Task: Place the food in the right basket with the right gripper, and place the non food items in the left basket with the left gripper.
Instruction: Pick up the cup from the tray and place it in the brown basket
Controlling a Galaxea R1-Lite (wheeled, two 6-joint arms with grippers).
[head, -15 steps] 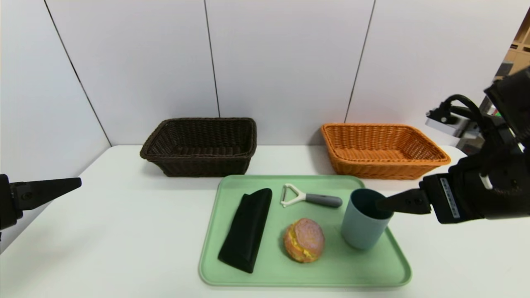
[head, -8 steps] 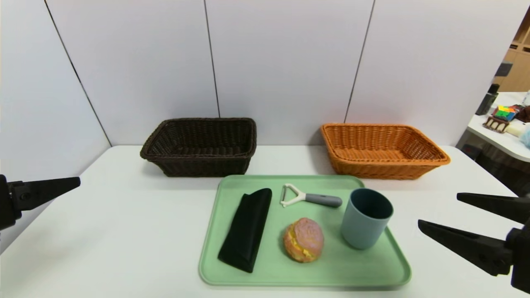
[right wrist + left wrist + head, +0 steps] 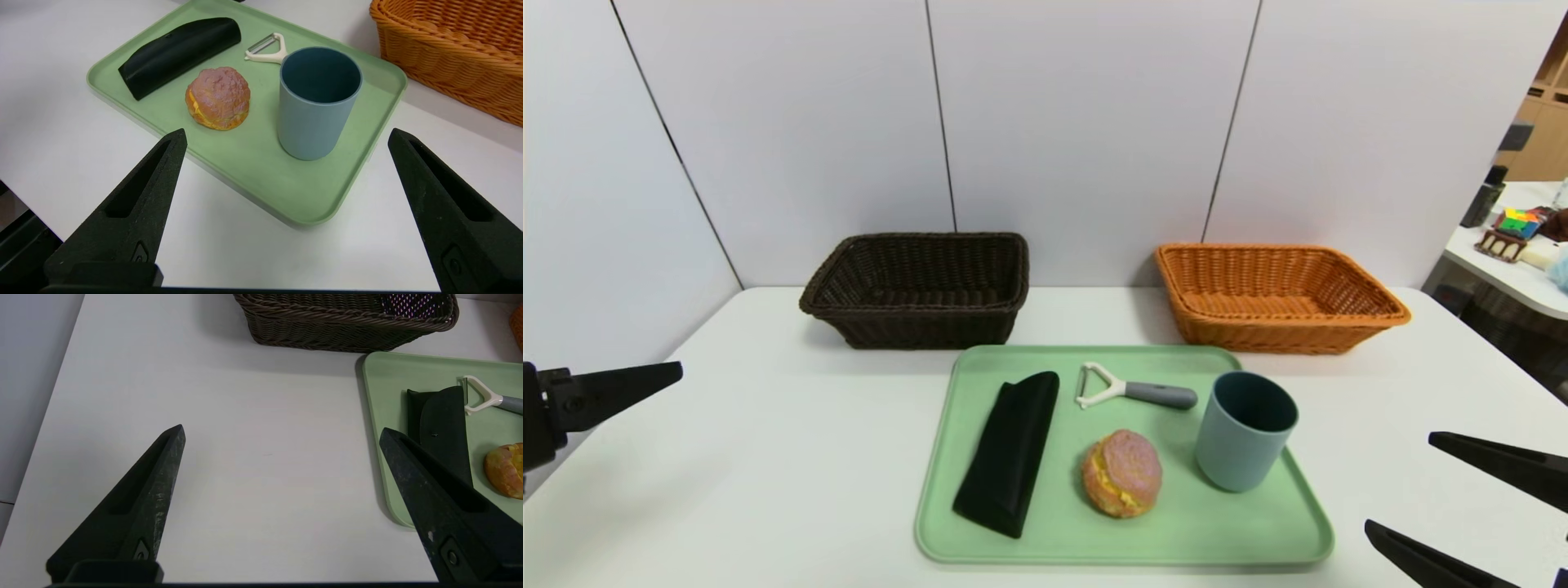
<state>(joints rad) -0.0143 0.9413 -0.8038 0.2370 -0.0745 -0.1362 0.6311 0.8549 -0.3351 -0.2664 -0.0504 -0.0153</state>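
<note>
Between the two grippers, ordered by size:

Surface: white; carries everything, spans both grippers.

Left basket: dark brown wicker, ahead of the left gripper and inward; nothing visible inside.

Right basket: orange wicker, ahead of the right gripper and slightly inward; nothing visible inside.

Green tray: between the grippers, nearer the right one; holds all four items.

Black pouch: tray side nearest the left gripper, lying flat.

Cup: blue-grey, upright, the item closest to the right gripper.

Bun: the food; left of the cup as seen from the right gripper, just beside it, not touching.

Peeler: far side of the tray, between pouch and cup.

Left gripper: jaws spread wide, empty, over bare surface, well apart from the tray.

Right gripper: jaws spread wide, empty, off the tray's near corner.

Progress: nothing sorted yet, by my reading.

Risk: the cup stands close to the right gripper's line to the bun; a level approach could clip and topple it. A hard squeeze may deform the bun. The flat pouch could slip from the left gripper's pointed tips.
</note>
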